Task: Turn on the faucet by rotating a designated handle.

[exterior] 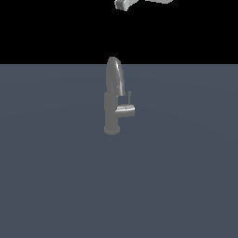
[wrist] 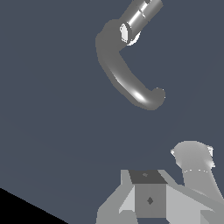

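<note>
The grey metallic faucet stands upright on the dark floor in the middle of the exterior view, its arched spout on top. The handle is a short horizontal cylinder jutting towards the exterior view's right, with a thin lever pin standing up from it. My gripper shows only as a pale piece at the top edge, well above the faucet and apart from it. The wrist view looks down on the curved spout and the handle. My gripper shows its fingers together with no gap, holding nothing.
The flat dark grey-blue floor spreads around the faucet. A pale grey rounded arm link shows beside my gripper in the wrist view. Nothing else stands in view.
</note>
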Available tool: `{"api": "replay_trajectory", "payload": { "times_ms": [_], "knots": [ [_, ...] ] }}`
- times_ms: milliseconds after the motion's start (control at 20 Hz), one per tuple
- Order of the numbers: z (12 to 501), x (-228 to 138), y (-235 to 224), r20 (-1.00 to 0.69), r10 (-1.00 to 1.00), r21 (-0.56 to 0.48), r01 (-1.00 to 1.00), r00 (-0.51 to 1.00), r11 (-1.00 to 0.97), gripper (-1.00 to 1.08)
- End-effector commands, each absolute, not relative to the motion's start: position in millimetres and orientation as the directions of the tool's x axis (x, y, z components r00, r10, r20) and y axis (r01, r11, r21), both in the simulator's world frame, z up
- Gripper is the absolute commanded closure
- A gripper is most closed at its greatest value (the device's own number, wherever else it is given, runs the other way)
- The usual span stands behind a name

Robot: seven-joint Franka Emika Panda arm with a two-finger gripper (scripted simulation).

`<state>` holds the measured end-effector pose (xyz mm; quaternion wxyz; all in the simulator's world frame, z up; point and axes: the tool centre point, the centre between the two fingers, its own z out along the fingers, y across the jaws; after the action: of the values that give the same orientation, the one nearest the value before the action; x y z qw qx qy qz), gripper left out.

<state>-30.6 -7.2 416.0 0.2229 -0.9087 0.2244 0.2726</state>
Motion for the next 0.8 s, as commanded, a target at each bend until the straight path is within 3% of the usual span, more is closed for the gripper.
{"api": "replay_trajectory", "payload": {
  "times_ms": [0,750],
  "knots": [
    [406.8,-18.2,-9.5,-0.632,-0.288,-0.286,-0.562,0.720,-0.776,1.08],
    [340.1,47.0,-24.4,-0.824,-0.259,-0.264,-0.746,0.504,-0.612,1.08]
  ]
}}
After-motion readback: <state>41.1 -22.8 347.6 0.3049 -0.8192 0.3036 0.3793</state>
